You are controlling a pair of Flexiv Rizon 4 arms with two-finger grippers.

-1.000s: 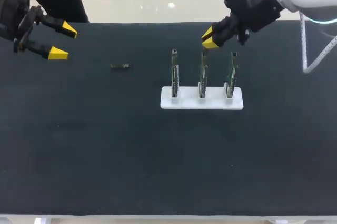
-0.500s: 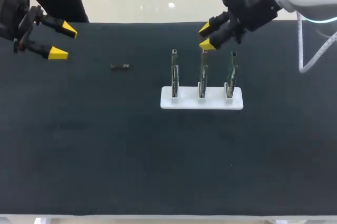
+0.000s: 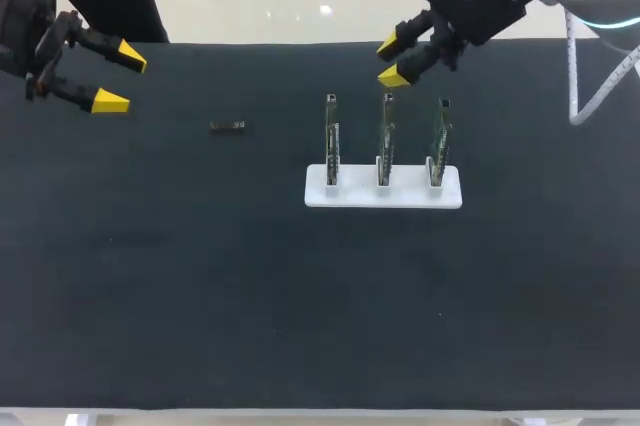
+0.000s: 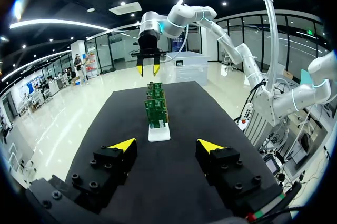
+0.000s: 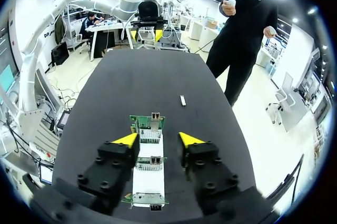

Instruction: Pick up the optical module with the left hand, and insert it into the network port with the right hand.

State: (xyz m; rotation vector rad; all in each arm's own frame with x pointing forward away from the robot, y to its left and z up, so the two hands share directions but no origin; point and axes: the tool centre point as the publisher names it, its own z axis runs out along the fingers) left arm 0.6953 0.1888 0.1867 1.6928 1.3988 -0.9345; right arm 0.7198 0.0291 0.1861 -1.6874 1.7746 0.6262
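The small dark oblong optical module point(image 3: 228, 126) lies untouched on the black table point(image 3: 200, 276) — the left gripper point(image 3: 114, 76) hangs near, fingers spread to take it. The right gripper point(image 3: 392, 61), spread and empty, hovers above the green boards point(image 3: 386, 141).

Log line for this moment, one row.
left gripper jaws open, empty | right gripper jaws open, over circuit boards | optical module lying on table, ungrasped

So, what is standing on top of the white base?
Three green circuit boards stand upright in a row on the white base, each with a metal port near its top. Their lower edges sit in the base, hidden.
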